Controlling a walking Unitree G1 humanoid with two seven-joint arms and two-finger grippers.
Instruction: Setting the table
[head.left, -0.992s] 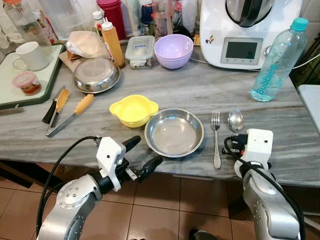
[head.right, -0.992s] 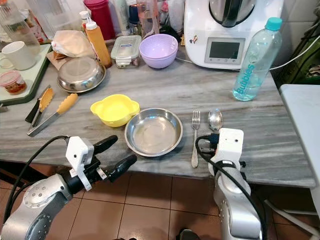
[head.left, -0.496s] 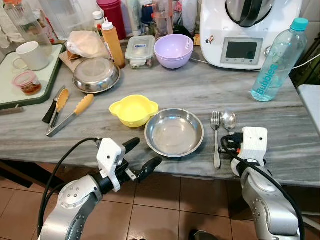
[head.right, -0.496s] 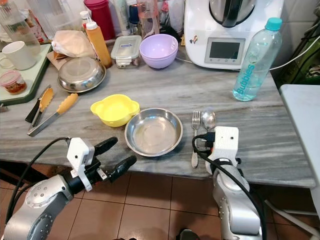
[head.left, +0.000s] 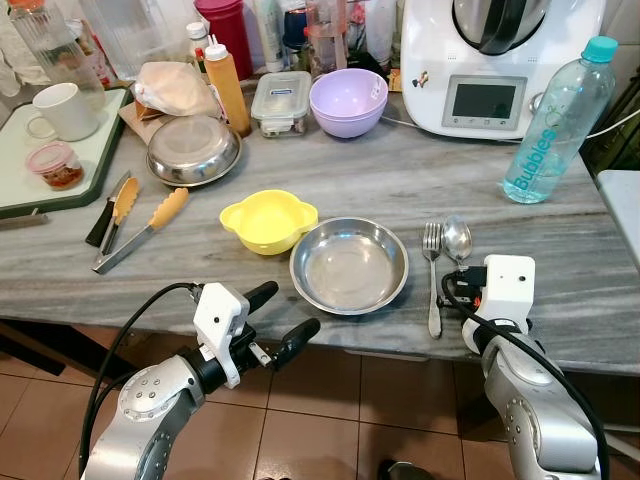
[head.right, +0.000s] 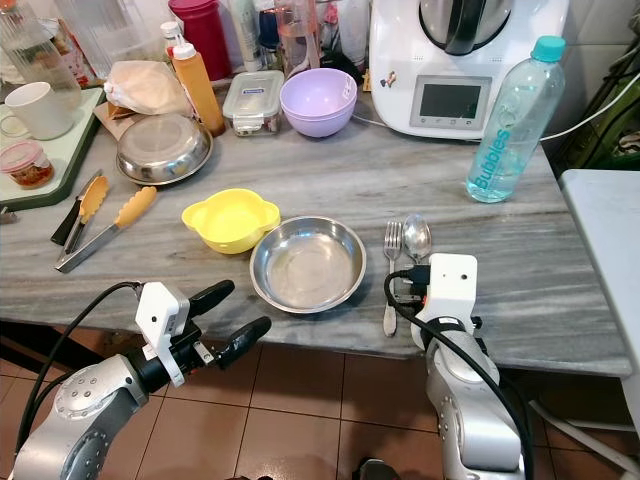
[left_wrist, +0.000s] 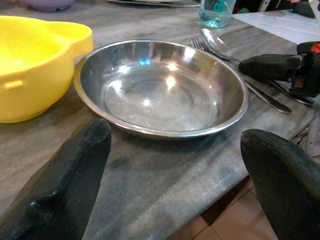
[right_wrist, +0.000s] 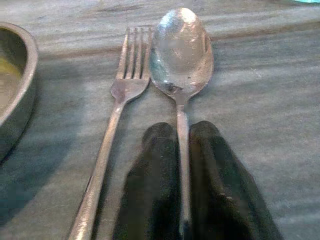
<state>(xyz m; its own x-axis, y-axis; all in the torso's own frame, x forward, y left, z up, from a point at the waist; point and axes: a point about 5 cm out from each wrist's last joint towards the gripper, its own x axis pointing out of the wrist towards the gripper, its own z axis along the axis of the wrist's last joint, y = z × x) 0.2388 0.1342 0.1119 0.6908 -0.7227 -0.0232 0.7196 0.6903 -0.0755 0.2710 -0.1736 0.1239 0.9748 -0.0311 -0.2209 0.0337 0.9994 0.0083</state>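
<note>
Lower right, our right gripper (right_wrist: 182, 150) pinches the spoon (right_wrist: 181, 50) beside the fork (right_wrist: 120, 105); our left gripper (head.left: 280, 315) gapes wide, lower left.

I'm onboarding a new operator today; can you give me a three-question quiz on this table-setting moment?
1. True or false: the right gripper has its black fingers closed on the handle of the silver metal spoon.
2. What lies directly between the round steel plate and that spoon?
A. orange-handled tongs
B. silver metal fork
C. blue water bottle
3. Fill in: the left gripper hangs open off the table's edge, facing the ____ plate.

Key: 1 true; 2 B; 3 steel.
</note>
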